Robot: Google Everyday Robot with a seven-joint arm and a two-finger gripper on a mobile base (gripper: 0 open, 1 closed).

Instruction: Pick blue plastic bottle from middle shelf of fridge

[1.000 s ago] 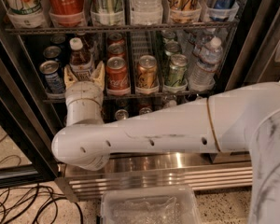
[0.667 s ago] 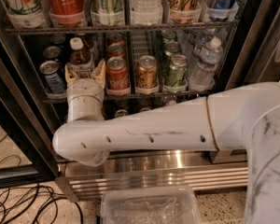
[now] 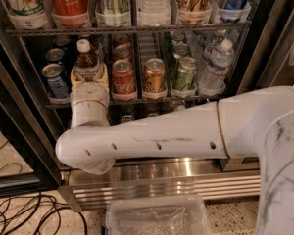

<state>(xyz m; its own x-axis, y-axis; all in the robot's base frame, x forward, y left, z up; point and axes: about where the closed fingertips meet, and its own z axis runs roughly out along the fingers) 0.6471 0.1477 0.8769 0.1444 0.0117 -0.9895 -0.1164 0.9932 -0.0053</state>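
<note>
The blue plastic bottle (image 3: 86, 58), with a white cap and amber liquid, stands at the front of the second lane from the left on the middle shelf (image 3: 152, 101) of the fridge (image 3: 186, 173). My gripper (image 3: 89, 73) reaches up into the shelf on a white wrist. Its cream fingers (image 3: 103, 74) stand open on either side of the bottle's lower half. The bottle's base is hidden behind the wrist.
A blue-and-silver can (image 3: 55, 80) stands left of the bottle and a red cola can (image 3: 123, 77) right of it. Further right are more cans and a clear water bottle (image 3: 213, 67). The upper shelf (image 3: 127, 29) hangs close above. A clear bin (image 3: 157, 217) and cables (image 3: 19, 214) lie on the floor.
The wrist has pushed further into the shelf, so the fingers now flank the bottle more deeply. The bottle has shifted only slightly.
</note>
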